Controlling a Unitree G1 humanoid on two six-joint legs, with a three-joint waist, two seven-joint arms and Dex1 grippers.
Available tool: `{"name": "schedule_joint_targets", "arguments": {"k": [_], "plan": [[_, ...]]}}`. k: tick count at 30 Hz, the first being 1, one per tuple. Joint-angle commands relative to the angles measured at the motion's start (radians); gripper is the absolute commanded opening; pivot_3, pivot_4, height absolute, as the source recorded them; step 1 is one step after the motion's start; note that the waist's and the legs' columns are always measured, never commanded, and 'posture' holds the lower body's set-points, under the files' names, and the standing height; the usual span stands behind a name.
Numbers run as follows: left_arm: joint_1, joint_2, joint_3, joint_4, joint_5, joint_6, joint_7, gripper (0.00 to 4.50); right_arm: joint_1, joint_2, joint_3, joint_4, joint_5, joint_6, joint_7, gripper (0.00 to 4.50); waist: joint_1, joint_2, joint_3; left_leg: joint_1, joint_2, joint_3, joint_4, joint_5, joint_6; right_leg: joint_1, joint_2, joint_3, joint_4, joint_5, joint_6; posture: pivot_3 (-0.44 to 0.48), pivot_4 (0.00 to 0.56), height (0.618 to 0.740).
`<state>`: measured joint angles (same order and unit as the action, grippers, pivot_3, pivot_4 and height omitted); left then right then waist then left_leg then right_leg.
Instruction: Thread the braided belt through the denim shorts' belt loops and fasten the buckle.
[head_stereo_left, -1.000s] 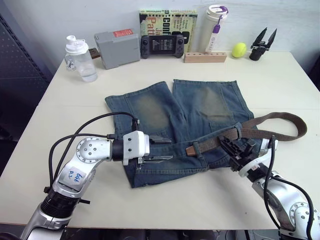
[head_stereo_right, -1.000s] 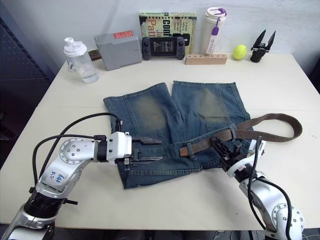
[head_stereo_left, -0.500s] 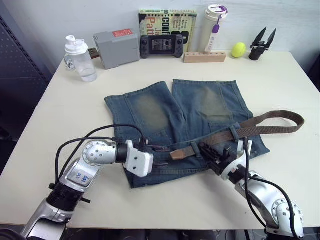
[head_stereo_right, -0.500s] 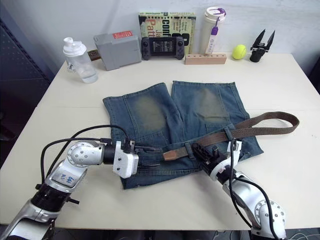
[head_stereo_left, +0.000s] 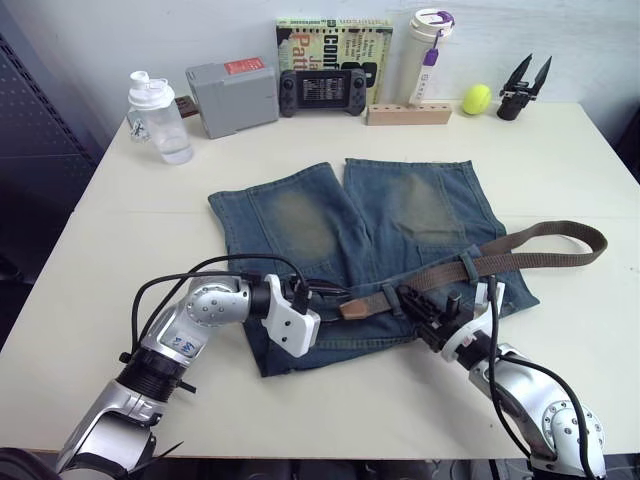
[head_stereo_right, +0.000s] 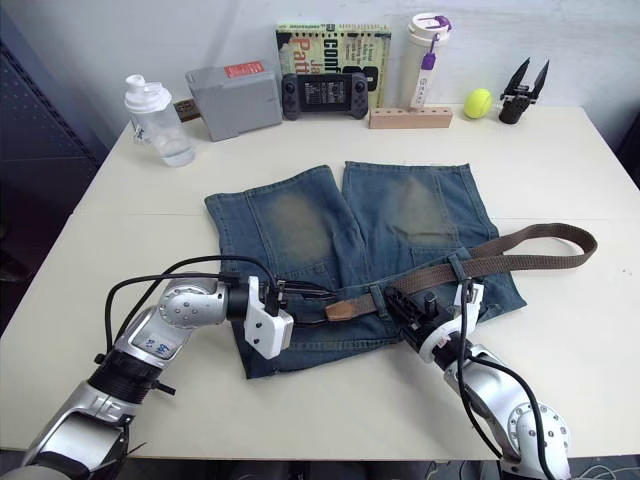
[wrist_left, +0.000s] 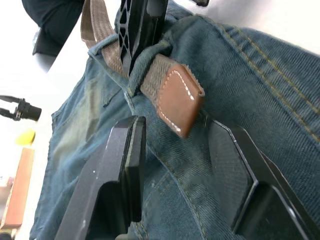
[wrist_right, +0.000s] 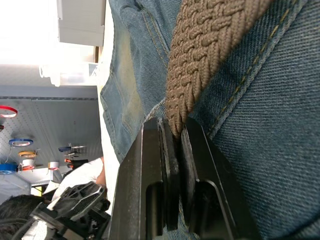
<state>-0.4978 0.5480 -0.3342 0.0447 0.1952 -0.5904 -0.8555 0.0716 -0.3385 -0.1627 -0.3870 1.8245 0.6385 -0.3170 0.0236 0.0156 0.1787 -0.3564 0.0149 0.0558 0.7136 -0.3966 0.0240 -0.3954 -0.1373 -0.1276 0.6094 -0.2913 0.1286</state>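
Two grippers work at the waistband of the denim shorts (head_stereo_left: 360, 235), which lie flat at the centre of the table (head_stereo_left: 560, 150). Compared with one second ago, the braided belt (head_stereo_left: 520, 250) has advanced along the waistband: its leather tip (wrist_left: 179, 101) now lies nearer the left gripper (wrist_left: 182, 150), and the loop of slack at 3 o'clock has shortened. The left gripper has closed in from its earlier stand-off position; its fingers are spread, one on each side of the tip, not touching it. The right gripper (wrist_right: 172, 150) is pinching the belt on the waistband, at 4 o'clock from the shorts' centre. One of the belt loops (head_stereo_left: 467, 266) crosses over the strap beside it. Along the far edge, from 10 to 2 o'clock, stand a shaker bottle (head_stereo_left: 160, 118), grey box (head_stereo_left: 233, 97), game controller (head_stereo_left: 322, 90), book (head_stereo_left: 335, 45), wooden block (head_stereo_left: 408, 113), tumbler (head_stereo_left: 428, 55), tennis ball (head_stereo_left: 476, 99) and a spare gripper (head_stereo_left: 522, 85). None obstructs the belt path.
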Motion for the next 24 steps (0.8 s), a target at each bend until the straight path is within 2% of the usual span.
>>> {"name": "schedule_joint_targets", "arguments": {"k": [1,4,5,7,8,9,10,17,19,20,22,24], "plan": [[-0.022,-0.029,-0.01,0.004,0.022,-0.035,0.043,2.18,0.005,0.014,0.006,-0.041,0.006,-0.005,0.004,0.0,0.0,0.0,0.0,0.0,0.0,0.0,0.0,0.0,0.0,0.0,0.0,0.0,0.0,0.0,0.0,0.0,0.15,0.731],[-0.027,-0.037,-0.017,0.008,0.038,-0.045,0.053,2.18,0.005,0.017,0.009,-0.043,0.005,-0.008,0.004,0.0,0.001,0.0,0.0,0.0,0.001,0.0,0.0,0.0,0.0,0.0,0.0,0.0,0.0,0.0,0.0,0.0,0.15,0.731],[-0.028,-0.039,-0.018,0.01,0.04,-0.048,0.055,1.78,0.005,0.018,0.01,-0.043,0.005,-0.008,0.004,0.0,0.001,0.0,0.0,0.0,0.001,0.0,0.0,0.0,0.0,0.0,-0.001,0.0,0.0,0.0,0.0,0.0,0.15,0.731],[-0.028,-0.038,-0.021,0.011,0.032,-0.055,0.049,1.41,0.005,0.018,0.01,-0.043,0.005,-0.008,0.003,0.0,0.0,0.0,0.0,0.0,0.001,0.0,0.0,0.0,0.0,0.0,-0.001,0.0,0.0,0.0,0.0,0.0,0.15,0.731],[-0.028,-0.037,-0.022,0.009,0.029,-0.058,0.048,0.91,0.005,0.018,0.008,-0.042,0.005,-0.008,0.003,0.0,0.0,0.0,0.0,0.0,0.001,0.0,0.0,0.0,0.0,0.0,-0.001,0.0,0.0,0.0,0.0,0.0,0.15,0.731],[-0.027,-0.035,-0.022,0.008,0.027,-0.059,0.048,0.67,0.005,0.018,0.007,-0.041,0.006,-0.008,0.003,0.0,0.0,0.0,0.0,0.0,0.001,0.0,0.0,0.0,0.0,0.0,-0.001,0.0,0.0,0.0,0.0,0.0,0.15,0.731],[-0.027,-0.032,-0.024,0.008,0.029,-0.061,0.045,0.09,0.004,0.018,0.005,-0.04,0.006,-0.008,0.003,0.0,0.0,0.0,0.0,0.0,0.001,0.0,0.0,0.0,0.0,0.0,-0.001,0.0,0.0,0.0,0.0,0.0,0.15,0.731],[-0.044,-0.028,-0.025,0.011,0.05,-0.055,0.046,0.09,-0.006,0.005,-0.034,-0.069,0.028,-0.034,-0.019,0.0,0.0,0.0,0.0,0.0,0.001,0.0,0.0,0.0,0.0,0.0,-0.001,0.0,0.0,0.0,0.0,0.0,0.15,0.731],[-0.049,-0.03,-0.021,0.005,0.046,-0.055,0.049,0.0,0.003,-0.019,-0.053,-0.093,0.027,-0.037,-0.04,0.83,0.001,0.0,0.0,0.0,0.001,0.0,0.0,0.0,0.0,0.0,-0.001,0.0,0.0,0.0,0.0,0.0,0.15,0.731],[-0.052,-0.029,-0.02,0.002,0.042,-0.05,0.049,0.0,0.007,-0.043,-0.069,-0.116,0.044,-0.03,-0.031,1.04,0.001,0.0,0.0,0.0,0.001,0.0,0.0,0.0,0.0,0.0,-0.001,0.0,0.0,0.0,0.0,0.0,0.15,0.731],[-0.055,-0.027,-0.021,-0.001,0.04,-0.045,0.048,0.0,0.01,-0.076,-0.09,-0.148,0.072,-0.022,-0.016,1.94,0.002,0.0,0.0,0.0,0.001,0.0,0.0,0.0,0.0,0.0,-0.001,0.0,0.0,0.0,0.0,0.0,0.15,0.731],[-0.061,-0.027,-0.02,0.002,0.036,-0.042,0.047,0.0,0.014,-0.158,-0.142,-0.191,0.091,0.004,0.028,2.87,0.002,0.0,0.0,0.0,0.001,-0.001,0.0,0.0,0.001,0.0,-0.002,0.0,0.0,0.0,0.0,0.0,0.15,0.731]]}}
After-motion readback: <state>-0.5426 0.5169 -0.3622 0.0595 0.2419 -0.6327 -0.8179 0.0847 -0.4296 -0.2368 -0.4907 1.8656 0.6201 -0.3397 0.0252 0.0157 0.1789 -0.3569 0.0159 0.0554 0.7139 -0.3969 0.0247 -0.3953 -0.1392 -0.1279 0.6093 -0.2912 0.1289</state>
